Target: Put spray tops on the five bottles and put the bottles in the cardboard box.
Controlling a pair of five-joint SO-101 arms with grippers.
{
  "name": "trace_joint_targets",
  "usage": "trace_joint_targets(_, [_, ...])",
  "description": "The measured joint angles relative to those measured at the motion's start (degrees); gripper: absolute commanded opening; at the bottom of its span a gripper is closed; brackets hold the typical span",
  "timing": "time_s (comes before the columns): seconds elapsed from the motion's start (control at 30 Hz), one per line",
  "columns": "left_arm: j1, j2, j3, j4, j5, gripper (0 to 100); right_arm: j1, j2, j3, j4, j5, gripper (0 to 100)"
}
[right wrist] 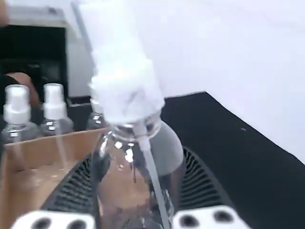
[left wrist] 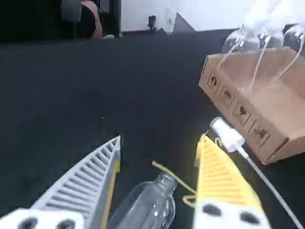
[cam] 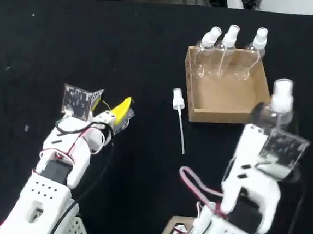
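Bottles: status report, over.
Right pincer shut on capped bottle by cardboard box. Left pincer open over uncapped bottle. Three capped bottles boxed. Loose spray top on table beside box.

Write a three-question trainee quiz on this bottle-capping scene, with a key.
1. How many bottles stand in the cardboard box?
2. True or false: the left gripper holds an uncapped bottle.
3. The right gripper holds: A) a capped bottle B) a bare tube C) nothing.
Key: 1. three; 2. false; 3. A.
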Motion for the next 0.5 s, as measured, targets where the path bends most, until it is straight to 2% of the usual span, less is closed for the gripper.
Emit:
trace_joint_targets(0.27, [-0.1,-0.2,7.0,-8.8,0.0,25,11.0,30.0,-1.4,-27.3,0.4,1.1])
trace_joint_targets(0.5, [0.4,-0.3,7.1,-9.3,0.0,25,13.1,54.3,-6.6,-44.9,0.4,1.1])
